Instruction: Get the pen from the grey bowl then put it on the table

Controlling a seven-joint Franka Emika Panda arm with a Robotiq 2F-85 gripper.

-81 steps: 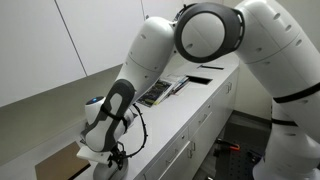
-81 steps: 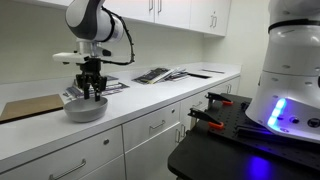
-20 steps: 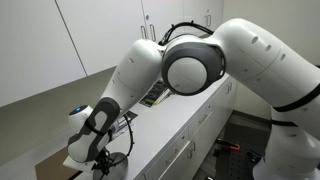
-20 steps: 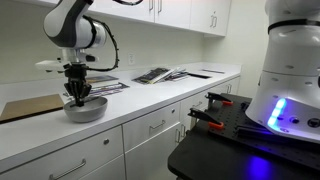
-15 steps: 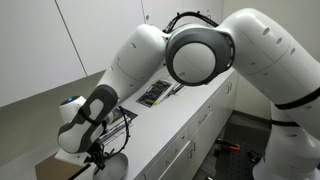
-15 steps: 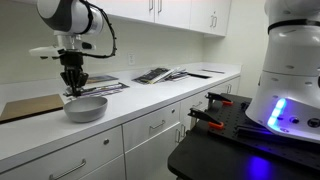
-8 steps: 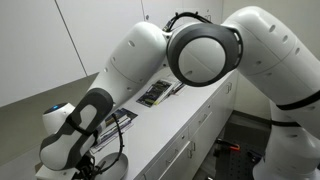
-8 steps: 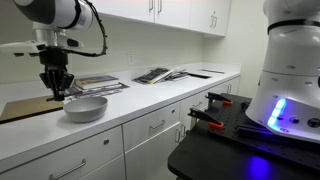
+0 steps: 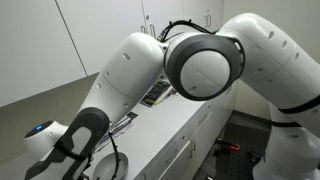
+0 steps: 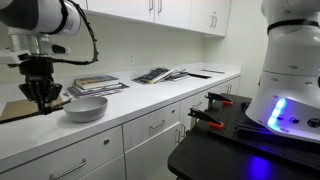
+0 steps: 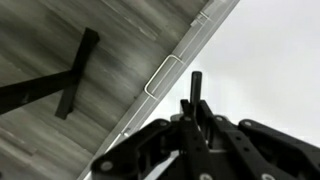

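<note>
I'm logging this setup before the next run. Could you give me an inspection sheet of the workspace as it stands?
Surface: white table, smooth, drawer fronts below.
Job's things: grey bowl upright on the table; pen held in the gripper, not yet set down.
Clutter: brown board; stacked papers; open booklets.
Grippers: gripper shut on the pen, over the bare table, apart from the bowl.
Cables: black cable loops off the wrist.
Surroundings: wall cupboards; robot base with a blue glow; red-handled clamps.
</note>
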